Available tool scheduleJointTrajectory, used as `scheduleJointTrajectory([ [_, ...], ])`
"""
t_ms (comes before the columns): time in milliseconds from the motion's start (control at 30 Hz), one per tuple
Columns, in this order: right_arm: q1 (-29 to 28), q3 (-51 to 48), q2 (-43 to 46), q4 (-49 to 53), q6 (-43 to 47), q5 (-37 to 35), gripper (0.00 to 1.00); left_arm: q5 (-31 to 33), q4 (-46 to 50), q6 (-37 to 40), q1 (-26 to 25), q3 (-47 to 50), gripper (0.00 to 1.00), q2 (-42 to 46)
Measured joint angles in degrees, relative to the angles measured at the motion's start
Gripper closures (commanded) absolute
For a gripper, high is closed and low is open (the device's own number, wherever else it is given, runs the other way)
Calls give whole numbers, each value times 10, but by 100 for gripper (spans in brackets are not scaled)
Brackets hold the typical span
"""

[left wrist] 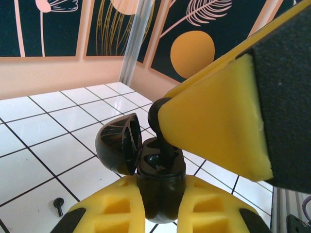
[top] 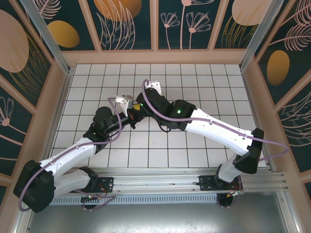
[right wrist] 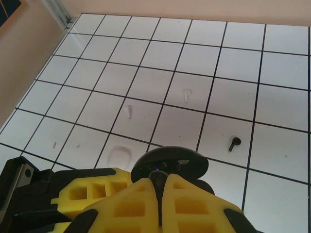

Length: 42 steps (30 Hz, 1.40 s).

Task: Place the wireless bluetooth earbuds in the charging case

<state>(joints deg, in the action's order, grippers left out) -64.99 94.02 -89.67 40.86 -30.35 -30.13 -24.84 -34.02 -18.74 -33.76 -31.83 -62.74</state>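
One earbud on tile; right hand pinches other earbud at case.

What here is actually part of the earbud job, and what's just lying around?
Part of the job: charging case, lid open, held by the left gripper; one earbud pinched in the right gripper at its opening; second earbud loose on a tile.
Just there: white tiled table, patterned walls, faint smudges on tiles.
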Motion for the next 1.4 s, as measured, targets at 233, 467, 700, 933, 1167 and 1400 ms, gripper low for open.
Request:
scheduleJointTrajectory([
  [233, -2, 0, -3, 11, -9, 2, 93, 1, 2, 0, 0, 0, 100, -3],
  [467, -7, -5, -3, 16, -17, 2, 91, 3, -1, -9, 0, -1, 100, -6],
  [700, -7, -12, -2, 14, -22, 0, 72, -2, -1, -22, 0, -3, 100, -12],
  [933, -7, -11, 11, -3, -28, 24, 55, -2, -12, -25, 0, -7, 100, -12],
  [1167, -4, -9, 44, -19, -28, 90, 52, -3, -35, -26, 0, -10, 100, -12],
  [1400, 36, -8, 87, -30, -30, 140, 55, -24, -44, -26, 0, -10, 100, -12],
])
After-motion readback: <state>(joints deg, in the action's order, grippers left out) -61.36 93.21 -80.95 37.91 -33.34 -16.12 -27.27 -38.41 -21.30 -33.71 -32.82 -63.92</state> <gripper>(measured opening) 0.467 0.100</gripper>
